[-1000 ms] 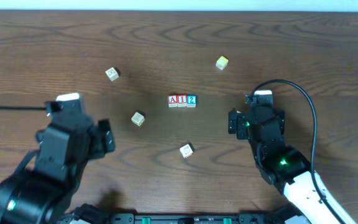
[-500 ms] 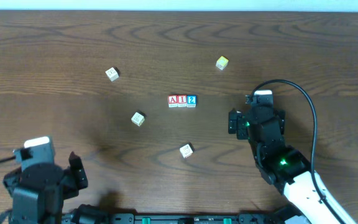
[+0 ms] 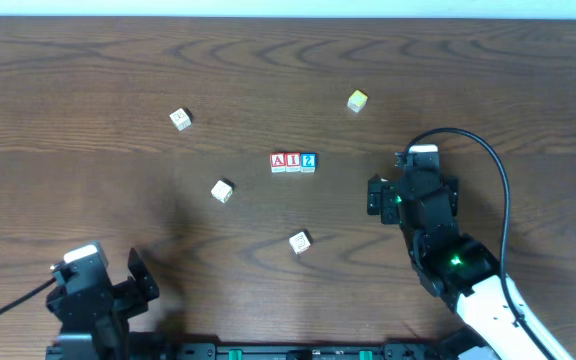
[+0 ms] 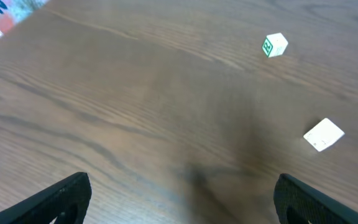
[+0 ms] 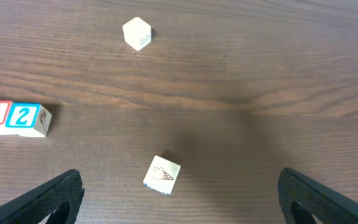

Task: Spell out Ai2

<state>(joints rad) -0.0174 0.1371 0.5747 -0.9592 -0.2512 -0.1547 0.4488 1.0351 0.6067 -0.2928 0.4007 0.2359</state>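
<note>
The left tool (image 4: pixel 182 198) pulled back to the near-left corner, spread wide like the right tool (image 5: pixel 182 196), leaving A (image 3: pixel 278 161), I (image 3: pixel 293 161) and 2 (image 3: pixel 308 161) touching in a row mid-surface (image 3: pixel 488 70), apparently finished.

The left gripper (image 3: pixel 103 285) is held at the near-left corner of the desk (image 3: pixel 68 80), its jaws spread wide and closed on nothing. The right gripper (image 3: pixel 415 187) is held over the desk's right half, jaws likewise spread wide, with its arm extended from the near edge.
</note>
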